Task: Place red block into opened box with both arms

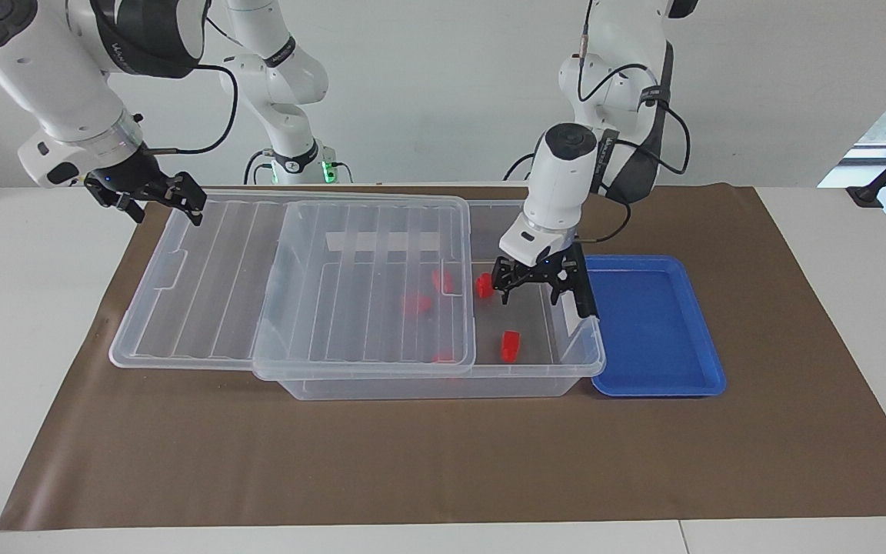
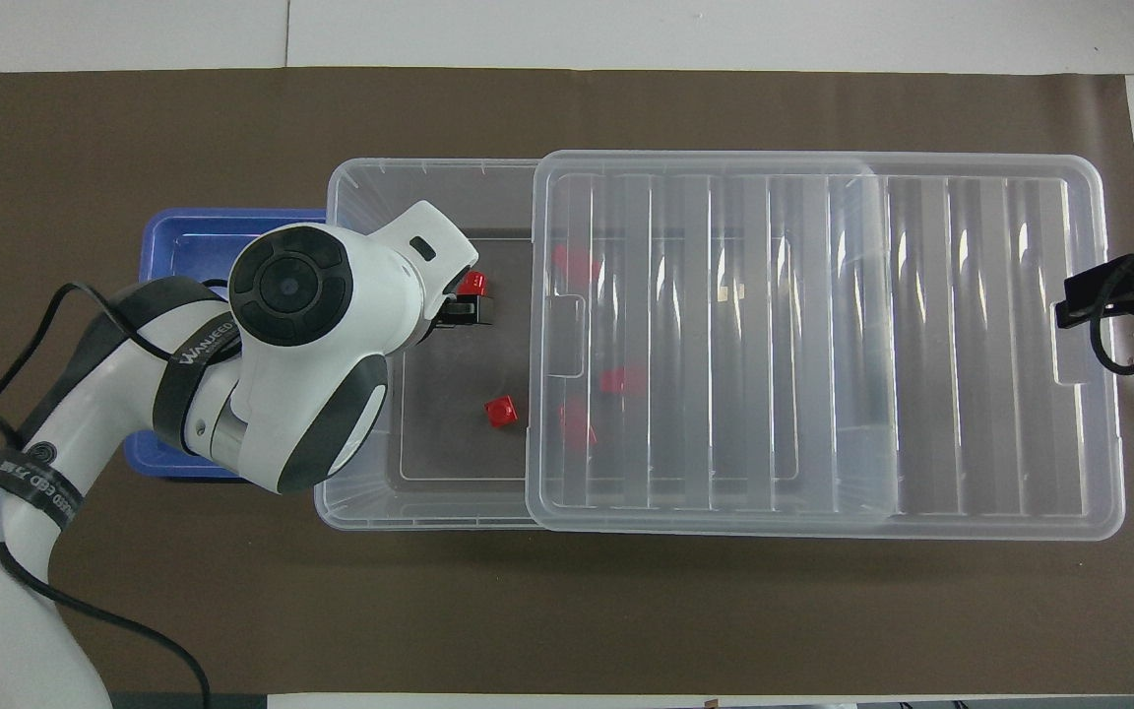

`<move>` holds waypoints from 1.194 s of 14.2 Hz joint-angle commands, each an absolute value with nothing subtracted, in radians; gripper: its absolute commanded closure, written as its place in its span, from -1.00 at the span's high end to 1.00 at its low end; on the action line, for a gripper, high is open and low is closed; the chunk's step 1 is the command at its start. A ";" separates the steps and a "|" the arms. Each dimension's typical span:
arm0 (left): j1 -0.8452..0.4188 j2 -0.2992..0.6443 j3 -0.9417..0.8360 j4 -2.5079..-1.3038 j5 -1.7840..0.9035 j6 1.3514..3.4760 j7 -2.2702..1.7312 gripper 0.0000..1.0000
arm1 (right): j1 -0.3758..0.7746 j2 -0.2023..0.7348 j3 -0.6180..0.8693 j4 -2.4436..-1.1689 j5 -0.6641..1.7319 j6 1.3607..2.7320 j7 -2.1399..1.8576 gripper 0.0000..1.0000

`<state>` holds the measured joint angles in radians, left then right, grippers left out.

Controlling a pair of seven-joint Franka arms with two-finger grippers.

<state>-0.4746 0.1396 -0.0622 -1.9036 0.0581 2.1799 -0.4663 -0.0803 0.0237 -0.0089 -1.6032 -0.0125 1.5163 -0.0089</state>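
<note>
Block [image 1: 510,345] lies in box [image 1: 575,362]; left hand [image 1: 537,288] above it, open, empty; right hand [image 1: 152,198] open, empty over lid [image 1: 212,277] edge.

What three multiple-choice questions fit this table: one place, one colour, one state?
1. Where is the blue tray? A in the box; B beside the box, toward the left arm's end; C stacked on the box.
2. What colour are the blocks in the box? A green; B yellow; C red.
3. The left claw is: A open over the box; B shut on a block; C resting in the tray.
Answers: 1 B, it lies alongside the box's end; 2 C, all look red; 3 A, its fingers stand apart, empty.
</note>
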 commanded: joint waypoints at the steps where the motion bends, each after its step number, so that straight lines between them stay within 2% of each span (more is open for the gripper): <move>1: -0.469 0.049 -0.060 -1.914 0.083 2.062 -0.469 1.00 | -0.083 0.021 0.005 -1.605 -0.014 1.522 -0.023 1.00; 4: -0.393 0.006 -0.058 -1.916 0.071 2.023 -0.433 1.00 | -0.086 0.020 -0.003 -1.606 -0.014 1.525 -0.047 1.00; 5: -0.378 -0.003 -0.057 -1.914 0.071 2.014 -0.430 1.00 | -0.086 0.017 -0.008 -1.614 -0.012 1.532 -0.073 0.91; 6: -0.355 -0.008 -0.052 -1.914 0.071 2.008 -0.416 1.00 | -0.087 0.015 -0.011 -1.615 -0.012 1.543 -0.096 0.35; 7: -0.324 -0.012 -0.052 -1.911 0.071 2.003 -0.390 1.00 | -0.089 0.015 -0.015 -1.617 -0.012 1.545 -0.112 -0.37; 8: -0.304 -0.023 -0.051 -1.904 0.068 1.985 -0.350 1.00 | -0.092 0.014 -0.031 -1.620 -0.012 1.551 -0.118 -0.99; 11: -0.210 -0.025 -0.051 -1.855 0.060 1.904 -0.174 1.00 | -0.095 0.020 -0.112 -1.649 -0.012 1.615 -0.266 -1.00; 14: -0.138 -0.020 -0.051 -1.829 0.037 1.870 -0.088 1.00 | -0.107 0.028 -0.165 -1.738 -0.012 1.716 -0.288 -1.00; 17: -0.092 0.005 -0.051 -1.746 0.003 1.810 -0.017 1.00 | -0.107 0.032 -0.181 -1.815 -0.012 1.804 -0.287 -1.00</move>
